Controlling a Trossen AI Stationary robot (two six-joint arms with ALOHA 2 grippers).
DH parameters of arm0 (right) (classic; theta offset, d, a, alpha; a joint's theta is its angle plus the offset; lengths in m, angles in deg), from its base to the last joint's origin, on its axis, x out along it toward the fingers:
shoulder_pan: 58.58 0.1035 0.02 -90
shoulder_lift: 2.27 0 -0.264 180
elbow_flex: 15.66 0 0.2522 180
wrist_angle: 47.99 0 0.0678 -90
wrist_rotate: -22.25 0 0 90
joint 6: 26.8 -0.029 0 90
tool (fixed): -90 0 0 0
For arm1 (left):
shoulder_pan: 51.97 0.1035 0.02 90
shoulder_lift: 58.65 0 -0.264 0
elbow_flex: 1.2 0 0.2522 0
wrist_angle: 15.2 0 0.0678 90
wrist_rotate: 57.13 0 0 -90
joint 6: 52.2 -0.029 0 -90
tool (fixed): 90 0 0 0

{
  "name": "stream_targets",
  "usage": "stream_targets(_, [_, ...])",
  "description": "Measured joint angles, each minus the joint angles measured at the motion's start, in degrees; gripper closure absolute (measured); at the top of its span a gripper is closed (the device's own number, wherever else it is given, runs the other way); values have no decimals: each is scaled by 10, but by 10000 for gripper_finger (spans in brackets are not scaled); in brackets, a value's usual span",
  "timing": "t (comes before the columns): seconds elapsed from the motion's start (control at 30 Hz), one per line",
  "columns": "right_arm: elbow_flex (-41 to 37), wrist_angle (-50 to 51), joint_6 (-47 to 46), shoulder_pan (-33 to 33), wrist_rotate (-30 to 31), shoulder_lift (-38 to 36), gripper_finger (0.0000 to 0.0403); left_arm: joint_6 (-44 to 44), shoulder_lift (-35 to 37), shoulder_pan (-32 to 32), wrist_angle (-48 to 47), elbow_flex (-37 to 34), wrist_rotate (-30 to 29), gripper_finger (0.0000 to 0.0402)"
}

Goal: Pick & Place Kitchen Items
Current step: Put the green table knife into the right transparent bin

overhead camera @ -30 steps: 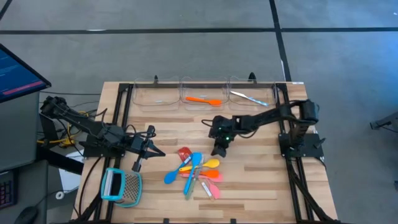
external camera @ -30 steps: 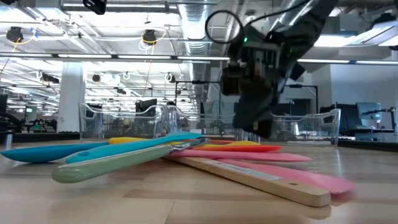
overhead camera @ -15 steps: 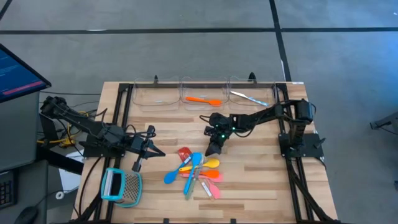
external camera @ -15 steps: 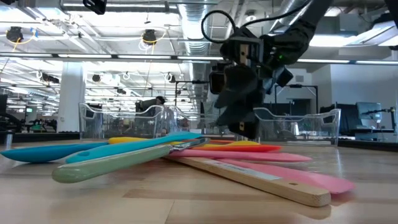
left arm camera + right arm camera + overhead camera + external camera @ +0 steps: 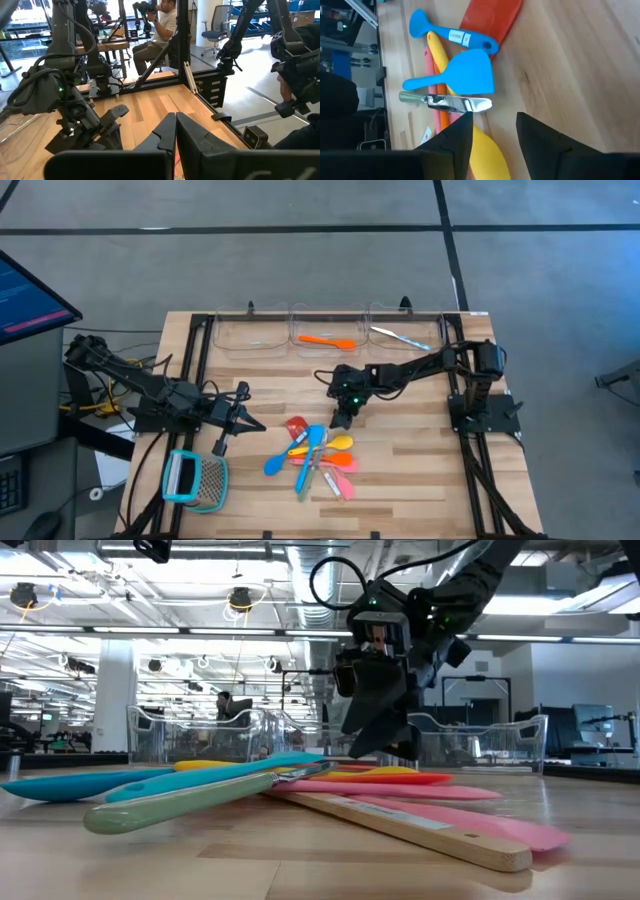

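Kitchen items (image 5: 318, 452) are heaped mid-tabletop toward the near edge, and the right gripper (image 5: 340, 418), jaws apart, is poised just above them, so a descent and closure are judged next; the left gripper (image 5: 240, 420), jaws together, is parked by the left edge.

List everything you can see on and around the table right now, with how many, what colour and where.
utensil pile: several; blue, yellow, pink, orange, a red head, one silvery piece; centre of table
orange utensil: one, in the middle clear bin
pale utensil: one, whitish with blue end, in the right-hand clear bin
clear bins: three, along the far edge; the left one looks empty
mesh tool: one, teal frame, near left corner
monitor: one, left of table
left tool: shut, waiting left of pile
right tool: open, above the pile's far side
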Motion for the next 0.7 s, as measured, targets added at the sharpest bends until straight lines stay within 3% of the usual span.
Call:
stream_targets(0.23, [9,-14,-26,7,8,47,259,0,0,0,0,0,0,399])
stream_targets(0.43, [46,-1,-33,12,-28,89,250,1,0,0,-3,0,0,399])
stream_targets(0.7, [78,24,-13,9,-37,97,255,1,0,0,-6,0,0,399])
